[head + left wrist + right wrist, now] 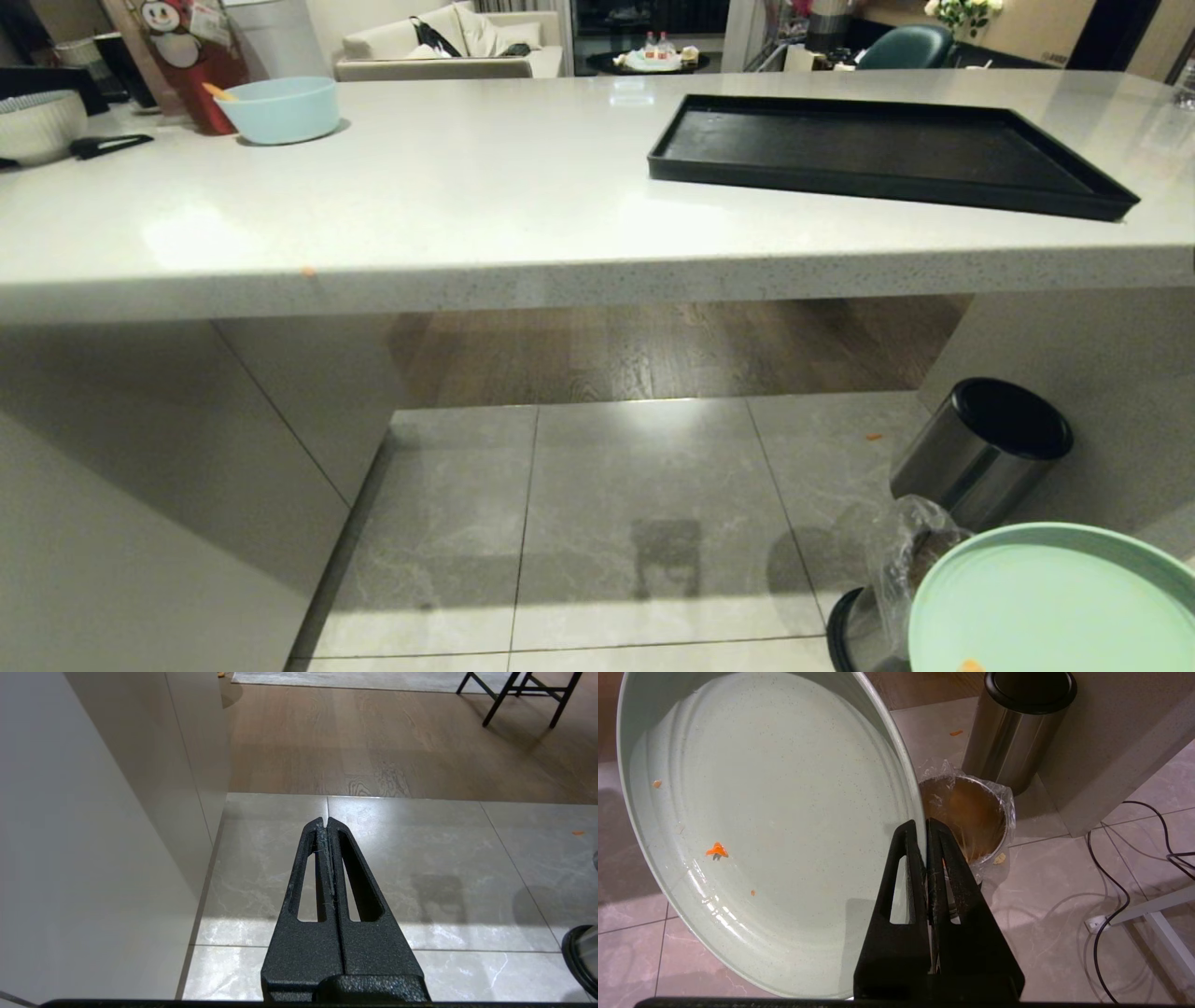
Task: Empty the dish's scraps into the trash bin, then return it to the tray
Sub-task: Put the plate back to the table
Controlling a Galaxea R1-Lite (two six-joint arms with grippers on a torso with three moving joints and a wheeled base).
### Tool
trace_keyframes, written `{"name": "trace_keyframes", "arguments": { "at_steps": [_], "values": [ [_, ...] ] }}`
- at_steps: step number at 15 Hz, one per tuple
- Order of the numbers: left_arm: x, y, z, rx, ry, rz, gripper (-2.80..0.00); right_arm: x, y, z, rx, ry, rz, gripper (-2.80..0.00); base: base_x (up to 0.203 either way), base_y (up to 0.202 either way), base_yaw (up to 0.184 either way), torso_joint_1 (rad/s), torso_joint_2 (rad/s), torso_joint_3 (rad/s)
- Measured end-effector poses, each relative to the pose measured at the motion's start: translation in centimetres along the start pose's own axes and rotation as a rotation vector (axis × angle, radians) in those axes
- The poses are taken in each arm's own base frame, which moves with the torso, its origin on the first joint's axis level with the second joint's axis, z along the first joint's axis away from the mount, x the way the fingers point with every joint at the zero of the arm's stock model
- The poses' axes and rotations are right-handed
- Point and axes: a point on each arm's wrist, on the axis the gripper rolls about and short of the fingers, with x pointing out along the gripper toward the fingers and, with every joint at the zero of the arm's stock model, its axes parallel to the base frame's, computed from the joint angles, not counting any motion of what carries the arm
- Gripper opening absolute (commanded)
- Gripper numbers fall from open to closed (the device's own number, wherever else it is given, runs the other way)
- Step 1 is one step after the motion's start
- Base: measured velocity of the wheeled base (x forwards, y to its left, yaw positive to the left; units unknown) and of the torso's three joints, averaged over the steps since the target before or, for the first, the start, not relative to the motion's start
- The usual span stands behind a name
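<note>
- Low on the right, the right gripper (924,828) pinches the rim of the dish (775,812), tilted beside the bagged bin (971,812); carrot bits (717,850) cling to it.
- The left gripper (327,823) hangs closed and empty over floor tiles (420,858).
- Farther off, the tray (887,154) sits bare on the counter (420,215).

We note a glossy, finely speckled pale mint-green round dish (784,788), wet-looking near its rim. The brushed steel cylindrical trash bin (971,816) carries a crinkly clear plastic liner. The black rectangular tray (887,154) looks matt; the speckled white stone tabletop (420,205) polished; the grey floor tiles (635,523) glossy.
</note>
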Motion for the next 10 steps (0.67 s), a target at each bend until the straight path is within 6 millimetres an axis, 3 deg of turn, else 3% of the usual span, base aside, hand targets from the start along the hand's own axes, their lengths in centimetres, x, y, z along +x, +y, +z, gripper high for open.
{"name": "trace_keyframes", "arguments": {
  "at_steps": [6,10],
  "values": [
    [0.00,0.00,0.00,0.000,0.000,0.000,-2.80,0.00,0.00,0.00,0.000,0.000,0.000,-2.80,0.000,0.000,0.000,0.000,0.00,0.000],
    [0.00,0.00,0.01,0.000,-0.001,0.000,-2.80,0.00,0.00,0.00,0.005,0.000,0.000,-2.80,0.000,0.000,0.000,-0.018,-0.13,-0.152]
  ]
}}
